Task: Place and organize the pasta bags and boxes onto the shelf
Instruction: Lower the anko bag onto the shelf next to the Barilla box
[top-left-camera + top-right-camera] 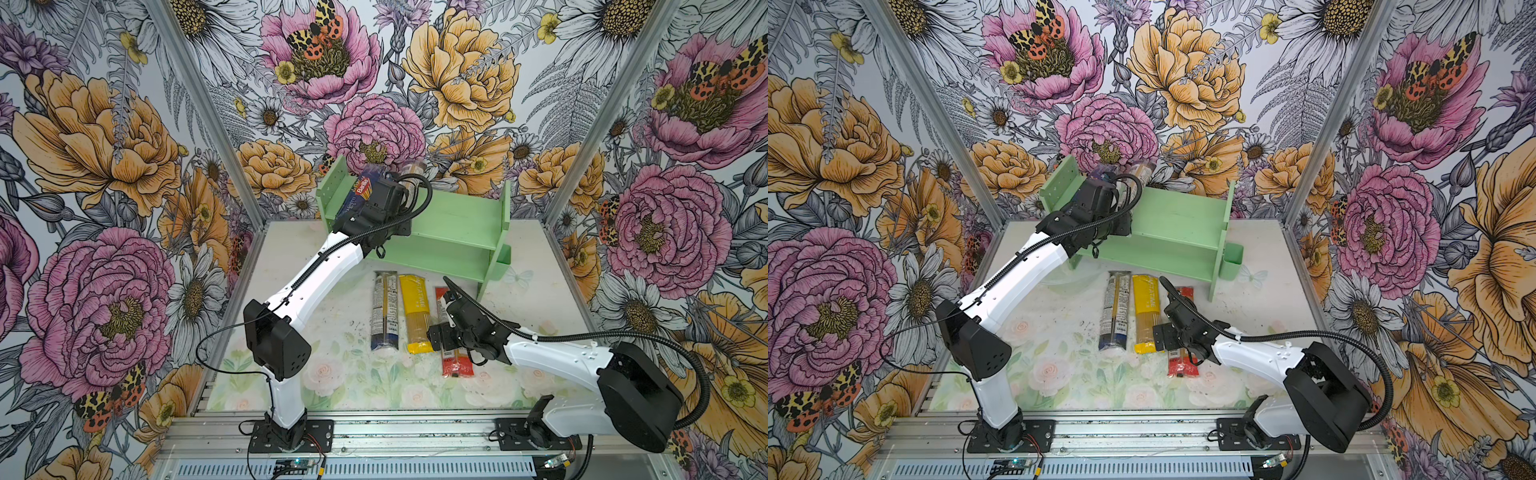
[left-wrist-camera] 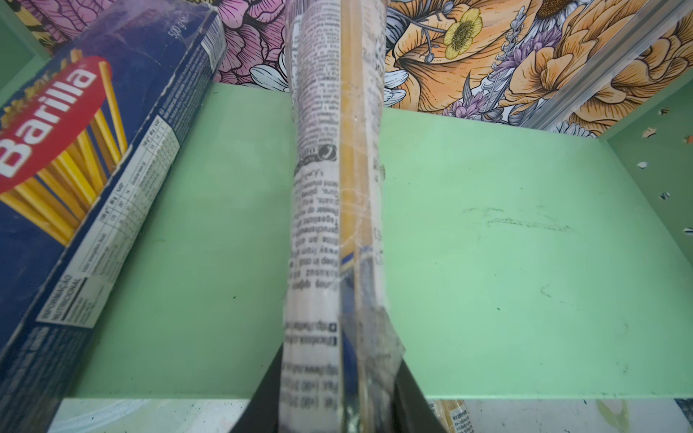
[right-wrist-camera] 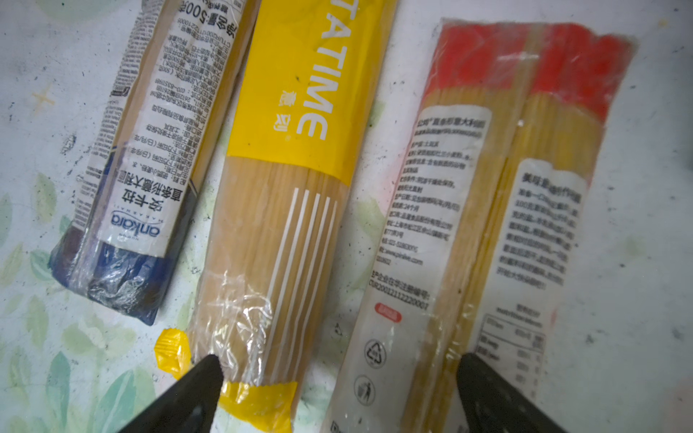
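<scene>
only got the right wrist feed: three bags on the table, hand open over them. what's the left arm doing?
Observer: The left hand is shut on a clear navy-ended bag, holding it over the shelf.
Operator: anything on it yet?
Observer: The Barilla box stands tilted at the shelf's left end, as seen in a top view.
Operator: where does the shelf sit?
Observer: Just past the far end of the yellow bag, with its side bin on the right.
</scene>
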